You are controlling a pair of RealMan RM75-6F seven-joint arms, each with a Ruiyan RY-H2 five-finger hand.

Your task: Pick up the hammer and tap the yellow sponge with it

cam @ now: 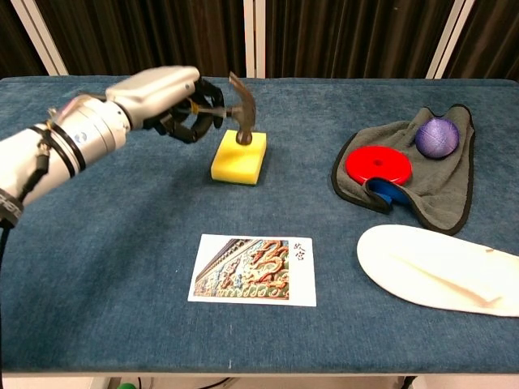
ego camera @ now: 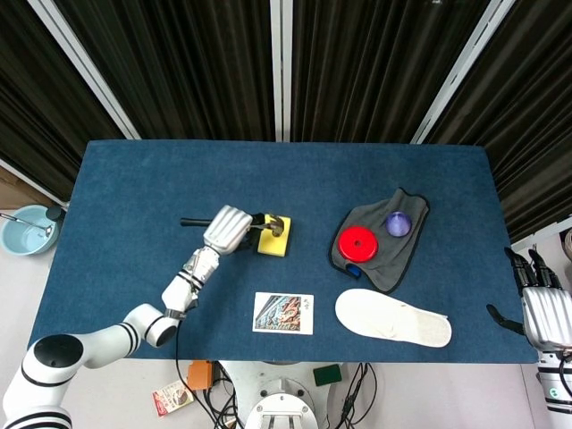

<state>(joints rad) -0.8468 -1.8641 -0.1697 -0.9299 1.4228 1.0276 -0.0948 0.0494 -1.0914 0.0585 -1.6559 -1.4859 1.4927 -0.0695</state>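
Note:
My left hand (cam: 166, 101) (ego camera: 226, 230) grips the hammer's handle just left of the yellow sponge (cam: 240, 158) (ego camera: 274, 236). The hammer (cam: 241, 109) has a steel head whose face hovers just above the far part of the sponge's top, claw pointing up. Its black handle end (ego camera: 190, 222) sticks out behind the hand in the head view. My right hand (ego camera: 543, 308) hangs off the table's right edge, fingers apart and holding nothing.
A picture card (cam: 253, 269) lies in front of the sponge. To the right, a grey cloth (cam: 442, 178) carries a red disc (cam: 378, 165) and a purple ball (cam: 437, 137). A white insole (cam: 442, 269) lies at the front right. A blue bowl (ego camera: 27, 230) sits off the table's left.

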